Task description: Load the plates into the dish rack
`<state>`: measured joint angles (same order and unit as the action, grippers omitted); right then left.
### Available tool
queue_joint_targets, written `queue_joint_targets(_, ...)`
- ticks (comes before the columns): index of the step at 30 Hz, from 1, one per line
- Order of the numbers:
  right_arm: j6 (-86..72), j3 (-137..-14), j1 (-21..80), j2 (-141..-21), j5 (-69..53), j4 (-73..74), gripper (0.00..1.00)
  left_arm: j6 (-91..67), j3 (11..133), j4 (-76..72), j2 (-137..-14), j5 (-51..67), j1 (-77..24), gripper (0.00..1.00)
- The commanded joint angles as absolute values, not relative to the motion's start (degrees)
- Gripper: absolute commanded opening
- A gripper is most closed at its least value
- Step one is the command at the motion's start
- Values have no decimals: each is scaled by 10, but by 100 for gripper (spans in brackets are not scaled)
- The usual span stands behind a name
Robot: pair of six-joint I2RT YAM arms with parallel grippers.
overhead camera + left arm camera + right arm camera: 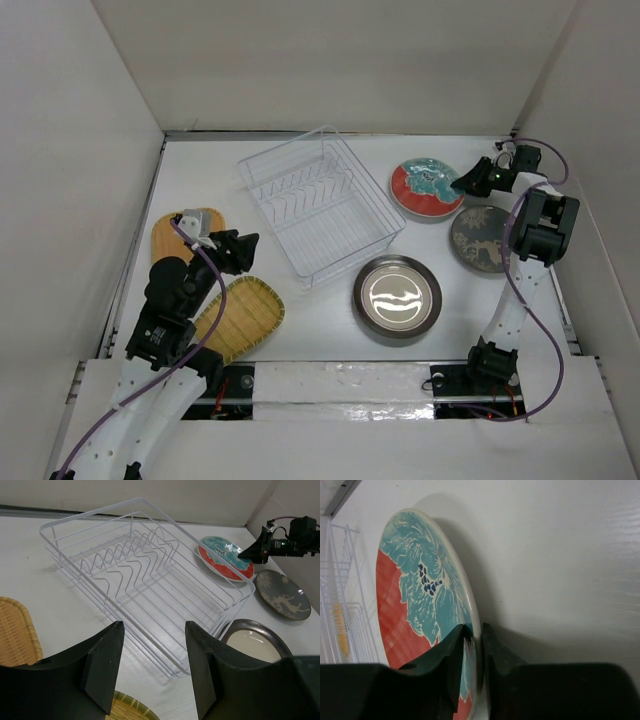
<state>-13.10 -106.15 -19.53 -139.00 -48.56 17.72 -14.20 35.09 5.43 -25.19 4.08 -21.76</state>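
Note:
The clear dish rack stands at the table's back middle and holds no plates; it also shows in the left wrist view. My right gripper is shut on the rim of the red-and-teal plate, which shows in the left half of the right wrist view. The dark grey deer plate lies to its right. The shiny dark metallic plate lies in front of the rack. My left gripper is open and empty, left of the rack, between the orange woven plate and the yellow woven plate.
White walls enclose the table on the left, back and right. The left arm's body covers part of the orange woven plate. A white ledge runs along the near edge by the arm bases.

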Motion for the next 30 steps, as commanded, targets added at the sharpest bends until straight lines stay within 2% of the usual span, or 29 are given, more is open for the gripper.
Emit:
queue_joint_targets(1,-129,-1068,-191,-1412,-515,213,22,-134,356,32,-258,35,-220,49)
queue_joint_targets(2,-129,-1069,-191,-1411,-512,213,15,-134,356,31,-259,34,-220,49)
queue_joint_targets(3,-134,-1070,-191,-1407,-499,209,2,-133,356,31,-259,33,-220,49)
queue_joint_targets(4,-143,-1061,-191,-1401,-497,184,0,-133,357,31,-260,32,-220,49)
queue_joint_targets(13,-330,-955,-191,-1179,-398,-97,0,-133,357,31,-262,30,-220,49)
queue_joint_targets(15,-352,-940,-191,-1115,-347,-114,0,-134,356,32,-261,31,-220,49)
queue_joint_targets(22,-255,-973,-88,-986,-179,-39,0,-133,355,31,-251,30,-214,49)
queue_joint_targets(30,-126,-1084,75,-1008,-34,54,0,-134,354,31,-246,32,-214,49)
